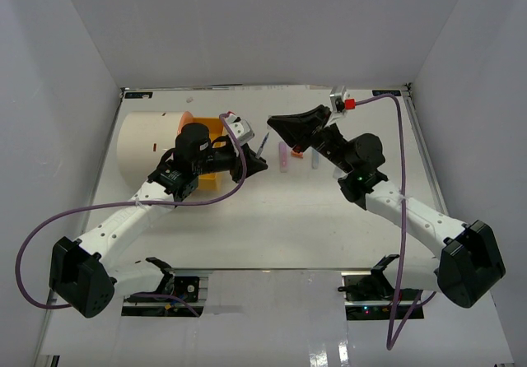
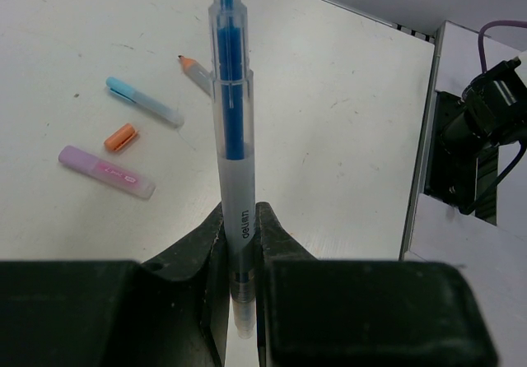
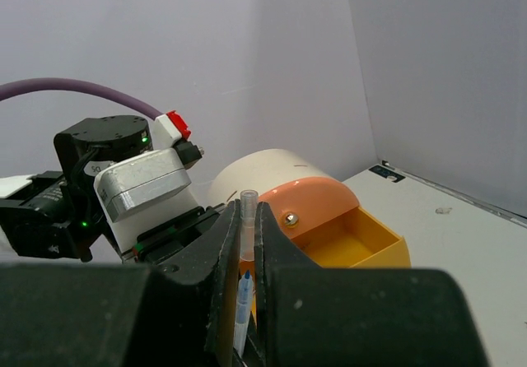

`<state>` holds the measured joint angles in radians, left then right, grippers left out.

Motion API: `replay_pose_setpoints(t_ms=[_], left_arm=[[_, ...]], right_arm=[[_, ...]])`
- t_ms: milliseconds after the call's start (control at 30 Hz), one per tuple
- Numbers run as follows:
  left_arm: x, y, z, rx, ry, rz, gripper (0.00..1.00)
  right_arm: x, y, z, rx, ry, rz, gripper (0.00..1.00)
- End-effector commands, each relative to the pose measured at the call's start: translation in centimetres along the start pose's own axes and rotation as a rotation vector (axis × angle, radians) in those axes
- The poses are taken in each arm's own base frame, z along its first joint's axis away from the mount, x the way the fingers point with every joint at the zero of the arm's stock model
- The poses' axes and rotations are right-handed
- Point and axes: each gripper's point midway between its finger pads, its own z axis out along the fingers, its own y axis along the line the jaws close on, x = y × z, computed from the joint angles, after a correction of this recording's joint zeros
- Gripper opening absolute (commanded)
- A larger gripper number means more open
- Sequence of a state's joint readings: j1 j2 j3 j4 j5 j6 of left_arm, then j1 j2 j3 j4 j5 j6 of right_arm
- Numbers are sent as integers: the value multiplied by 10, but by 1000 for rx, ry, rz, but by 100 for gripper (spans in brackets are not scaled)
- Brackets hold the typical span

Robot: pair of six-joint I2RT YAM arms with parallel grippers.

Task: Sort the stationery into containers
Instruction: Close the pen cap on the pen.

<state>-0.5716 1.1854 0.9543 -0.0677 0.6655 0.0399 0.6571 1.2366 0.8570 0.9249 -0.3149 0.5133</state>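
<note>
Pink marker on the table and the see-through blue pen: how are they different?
The clear plastic pen with blue ink is long and thin; the pink plastic marker is short and chunky. The pen is pinched in the left hand; the marker lies loose on the white table. Both are for writing.
</note>
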Motion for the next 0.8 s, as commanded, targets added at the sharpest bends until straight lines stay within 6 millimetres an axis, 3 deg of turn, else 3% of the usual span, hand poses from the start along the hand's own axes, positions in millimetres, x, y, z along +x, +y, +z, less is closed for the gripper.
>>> replay_pose_setpoints(t_ms=[0,767], left_arm=[[-8,-8,-3,24,-32,22,0],[-15,-12,-7,23,-66,43,0]], right_arm=[[-10,19,2,-85,-42,-25,8],[-8,17,-6,-50,-47,-61,8]])
